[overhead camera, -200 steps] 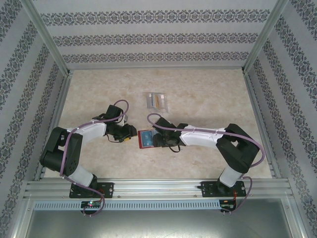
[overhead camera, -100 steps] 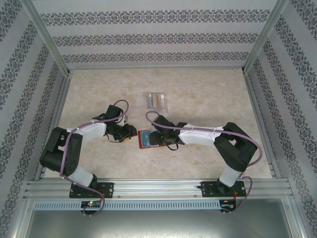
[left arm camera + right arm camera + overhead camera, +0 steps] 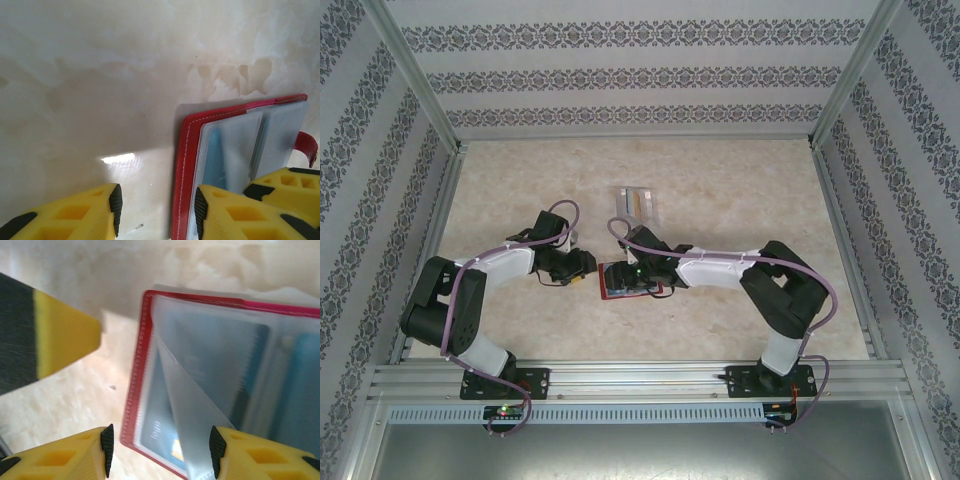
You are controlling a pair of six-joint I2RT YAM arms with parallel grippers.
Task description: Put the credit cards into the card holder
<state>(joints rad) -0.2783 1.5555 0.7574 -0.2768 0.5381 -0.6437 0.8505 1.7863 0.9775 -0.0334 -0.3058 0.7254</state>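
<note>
The small red folding card holder (image 3: pixel 612 284) lies open and flat near the front centre of the beige marbled table (image 3: pixel 750 190), with a thin blue rectangular credit card (image 3: pixel 215 355) seated in one clear pocket; tan cards (image 3: pixel 637 203) rest in a clear plastic case (image 3: pixel 651 212) well apart toward the rear. The left gripper (image 3: pixel 158 212) is part-open and grips nothing, its fingers astride one stitched red edge, with bare table beyond. The right gripper (image 3: pixel 161 452) is likewise part-open over a holder corner, where a lifted pocket flap (image 3: pixel 185 405) rises beside one finger.
</note>
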